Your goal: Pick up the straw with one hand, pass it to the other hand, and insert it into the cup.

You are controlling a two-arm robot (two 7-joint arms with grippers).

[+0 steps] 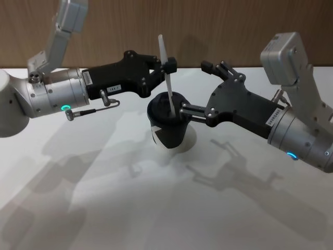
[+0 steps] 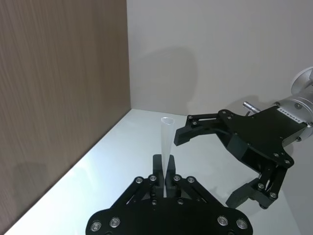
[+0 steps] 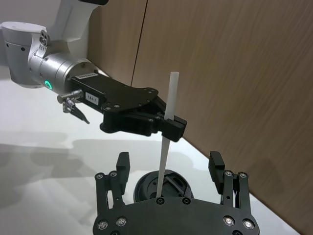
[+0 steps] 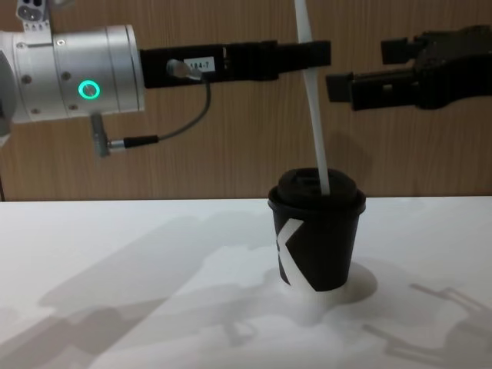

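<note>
Straw [image 1: 165,78]: held nearly upright with a slight tilt; lower end at the lid of the cup, upper end well above the left gripper. It also shows in the chest view [image 4: 313,100] and in the right wrist view [image 3: 166,137].
Cup [image 1: 169,127]: black, with a domed lid and a white angular mark; stands upright on the white surface [image 1: 104,208], between the two arms.
Left gripper [image 1: 167,65]: reaches in from the left, above the cup; fingers clenched on the straw at about its middle. A white label, a green ring light and a black cable sit at its wrist.
Right gripper [image 1: 200,88]: reaches in from the right, just beside the cup; fingers spread wide and released, with nothing between them. One finger lies near the cup's lid, the other higher up and apart from the straw.
Backdrop: wood-grain wall panel [image 1: 208,26] behind the surface.
</note>
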